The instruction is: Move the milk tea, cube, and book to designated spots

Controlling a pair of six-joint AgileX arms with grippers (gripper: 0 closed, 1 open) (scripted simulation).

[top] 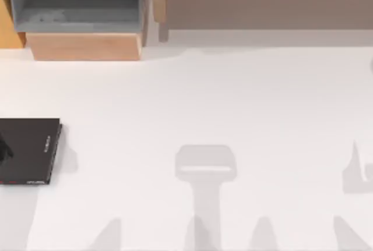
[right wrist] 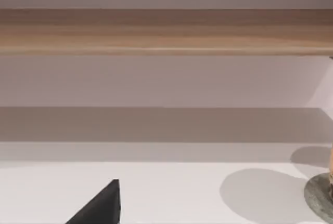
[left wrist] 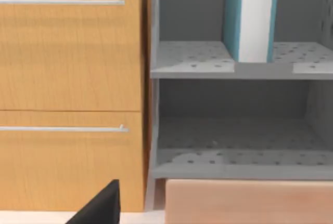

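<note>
Standing upright on the shelf (left wrist: 192, 57), the book (left wrist: 251, 16).

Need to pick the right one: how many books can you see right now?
2. A black book lies flat at the table's left edge. The teal book stands upright on the grey cabinet's upper shelf. More may be hidden.

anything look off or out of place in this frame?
Nothing looks spilled, damaged or askew. The thick teal-blue book with white page edges stands upright on the upper shelf of the grey perforated shelf unit. The flat black book lies flat near the white table's left edge.
</note>
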